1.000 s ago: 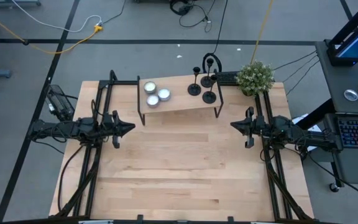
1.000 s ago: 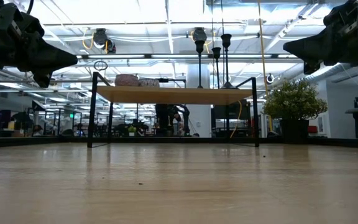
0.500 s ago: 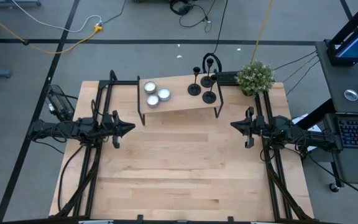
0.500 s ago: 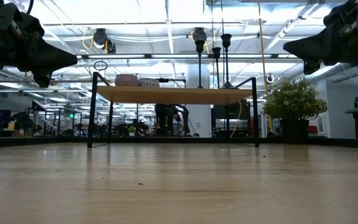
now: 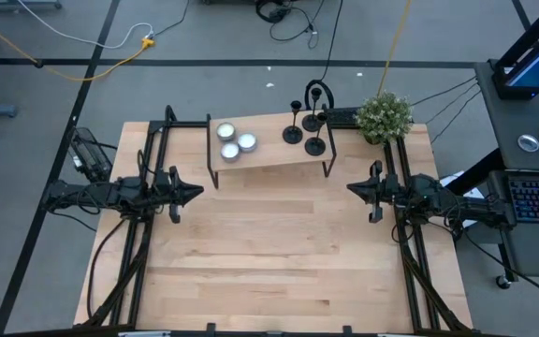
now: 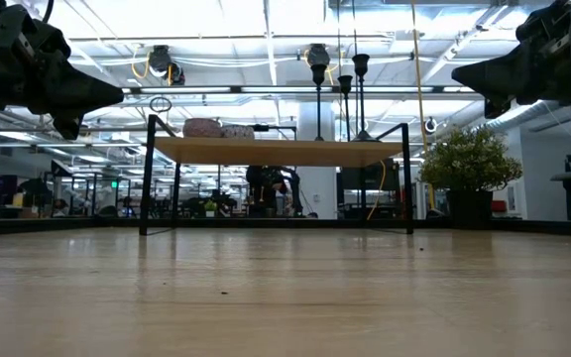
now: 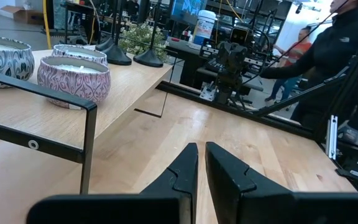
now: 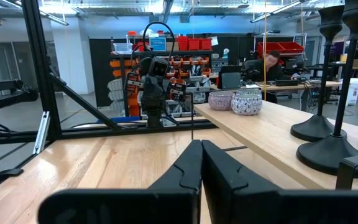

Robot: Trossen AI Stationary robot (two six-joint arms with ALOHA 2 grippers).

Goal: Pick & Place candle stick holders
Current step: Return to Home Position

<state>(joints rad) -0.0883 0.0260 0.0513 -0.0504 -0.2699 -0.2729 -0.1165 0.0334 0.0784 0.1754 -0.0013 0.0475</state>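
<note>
Three matte-black candle stick holders [image 5: 303,129] stand on their disc bases on the right end of a raised wooden shelf [image 5: 274,157] at the table's far side; they also show in the low view [image 6: 343,91] and the right wrist view [image 8: 331,152]. My left gripper [image 5: 195,193] is shut and empty above the table's left side, its fingertips nearly together in its wrist view [image 7: 201,163]. My right gripper [image 5: 352,189] is shut and empty above the table's right side, as its wrist view [image 8: 201,160] shows.
Three patterned tealight tins [image 5: 234,139] sit on the shelf's left end. A potted green plant [image 5: 384,116] stands at the table's far right corner. The shelf has thin black metal legs [image 6: 147,175]. People show in the room beyond [image 7: 334,56]. Bare wood [image 5: 279,243] lies between the arms.
</note>
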